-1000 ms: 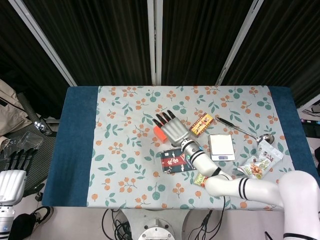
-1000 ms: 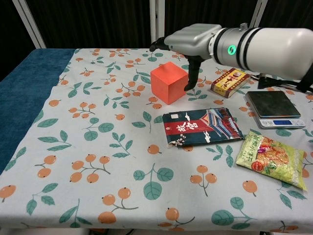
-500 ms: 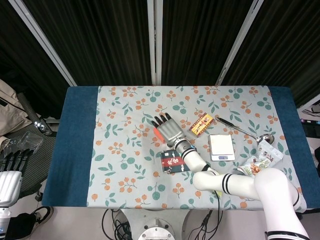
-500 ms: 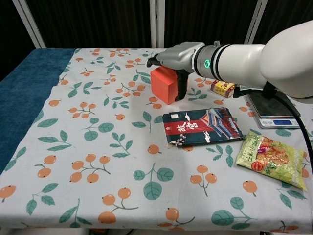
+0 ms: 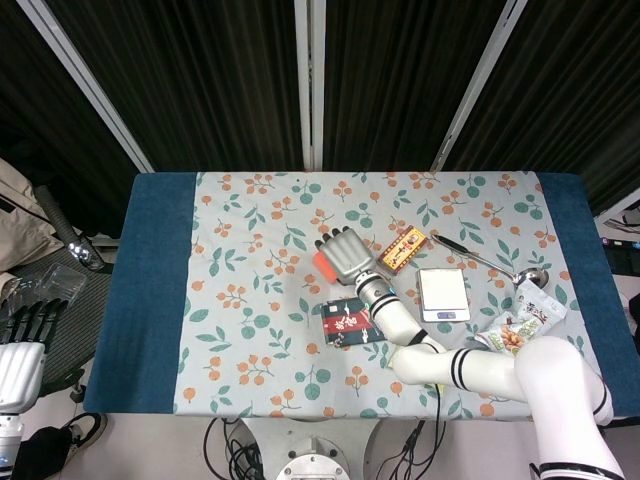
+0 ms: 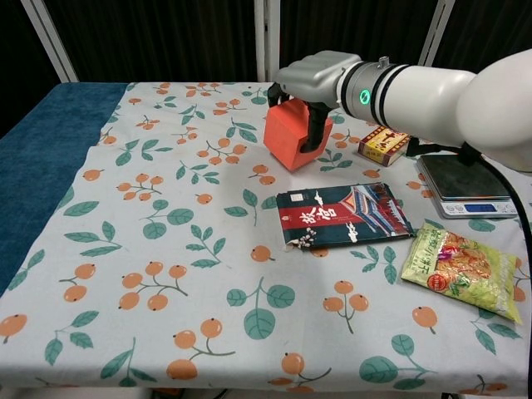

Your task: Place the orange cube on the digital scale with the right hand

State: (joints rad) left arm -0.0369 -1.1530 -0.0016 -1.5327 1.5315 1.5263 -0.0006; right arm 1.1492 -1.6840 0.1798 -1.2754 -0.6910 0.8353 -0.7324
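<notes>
The orange cube (image 6: 288, 135) is gripped from above by the right hand (image 6: 314, 79); it's tucked right under the palm; the digital scale (image 6: 464, 184) is sat well off to the side.

Your right hand (image 6: 320, 87) grips the orange cube (image 6: 291, 137) from above, thumb down its near right face, the other fingers over its far side. The cube sits tilted toward the far edge of the table (image 6: 50, 158); you cannot tell whether its base touches the cloth. The digital scale (image 6: 465, 187) sits by the right edge, well apart from the cube, with a red and yellow box (image 6: 382, 143) between them. A dark snack packet (image 6: 342, 214) lies nearer you, and a green snack bag (image 6: 461, 270) toward the near right corner.
</notes>
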